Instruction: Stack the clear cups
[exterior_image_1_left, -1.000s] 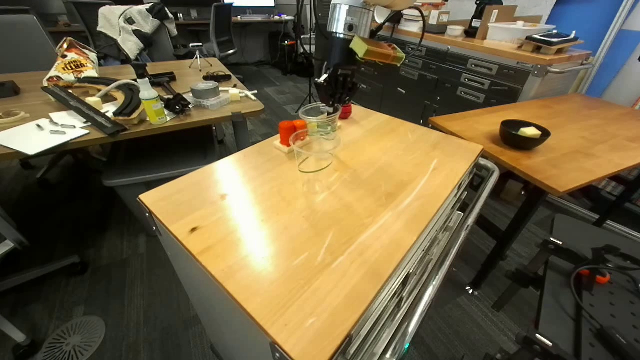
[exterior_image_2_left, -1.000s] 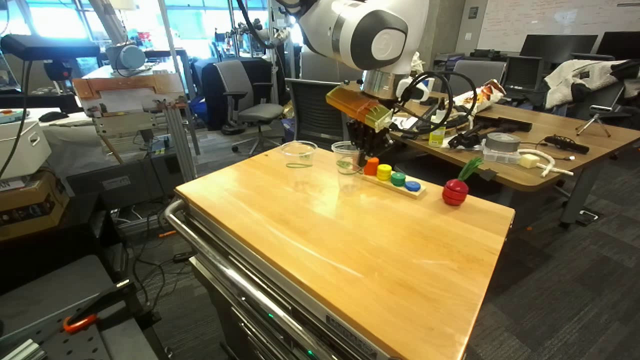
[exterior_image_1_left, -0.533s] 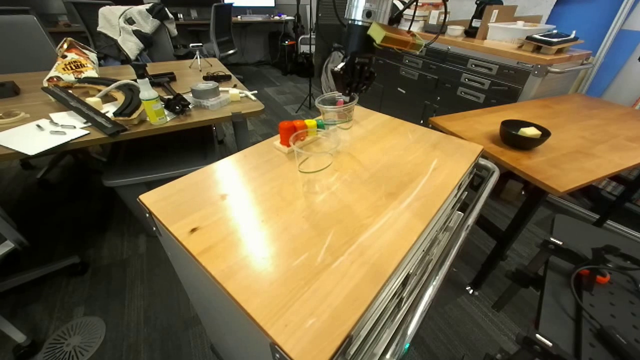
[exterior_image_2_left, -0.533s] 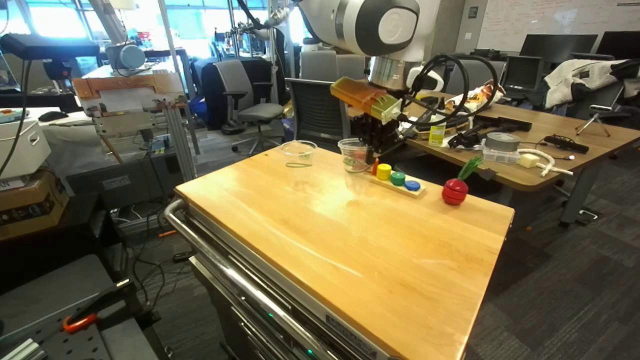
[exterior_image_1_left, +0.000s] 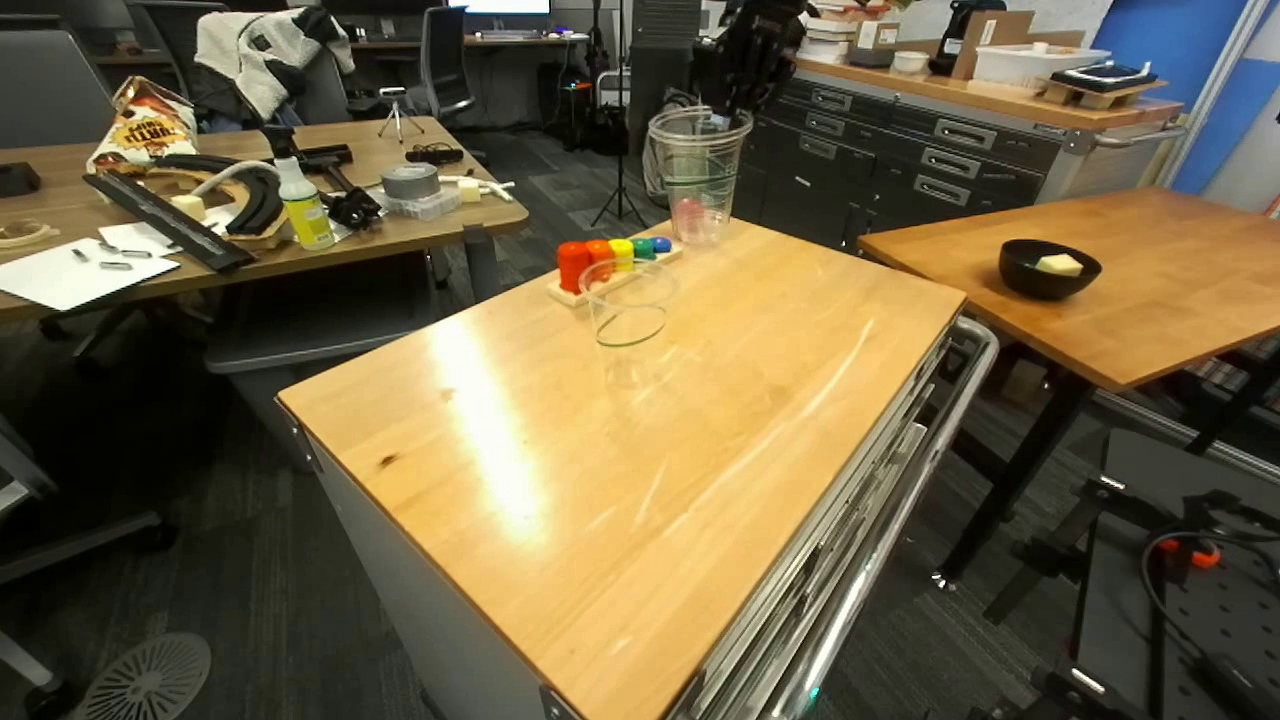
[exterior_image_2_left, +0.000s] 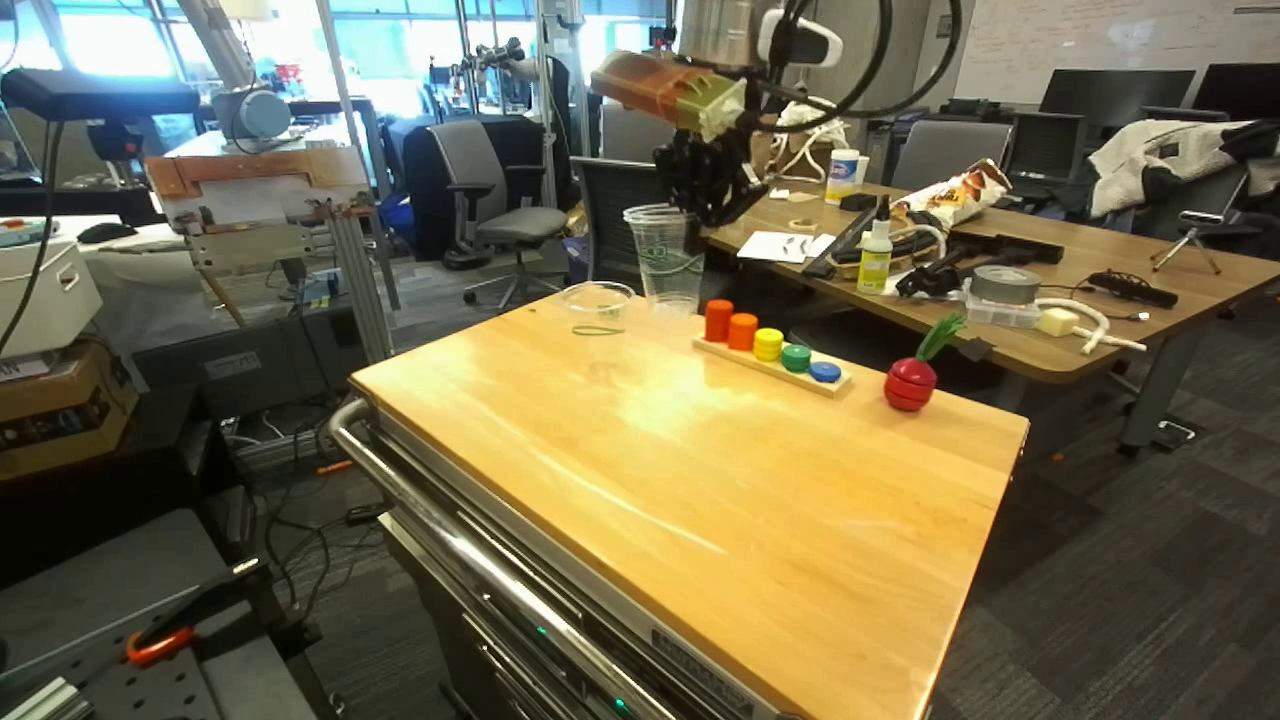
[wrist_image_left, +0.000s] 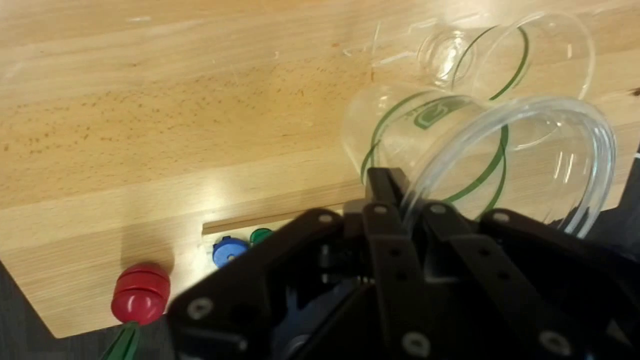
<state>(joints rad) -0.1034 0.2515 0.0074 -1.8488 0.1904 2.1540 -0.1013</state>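
A black gripper (wrist_image_left: 409, 212) fills the foot of the wrist view, its fingers pressed together on the rim of a set of nested clear cups (wrist_image_left: 450, 145) (rims and green lines appear doubled, but an exact count is hard to make). Mouth up, the set hangs above the wooden tabletop (exterior_image_2_left: 620, 500), its base washed out by glare in an exterior view. The arm (exterior_image_2_left: 718, 35) runs out of frame at the top. Another clear cup (exterior_image_1_left: 635, 312) stands upright on the wood, partly behind the held set in the wrist view, its lower wall nearly lost among reflections in both exterior views. The gripper masks most of a coloured stacking toy (exterior_image_2_left: 768, 346) in the wrist view, leaving a blue block (wrist_image_left: 230, 251) and a sliver of green block (wrist_image_left: 259, 235). A red toy vegetable (exterior_image_2_left: 910, 384) sits close to the tabletop's edge.

A metal handle (exterior_image_2_left: 480, 549) lines one side, and a broad run of scratched, light-streaked wood offers room between the standing cup and the near corner (exterior_image_1_left: 605, 685). Beyond, a cluttered desk (exterior_image_1_left: 485, 212) at left bears a spray bottle (exterior_image_1_left: 307, 215); at right, another table (exterior_image_1_left: 1180, 250) carries a black bowl (exterior_image_1_left: 1035, 287), with dark drawers (exterior_image_1_left: 890, 170) farther back.
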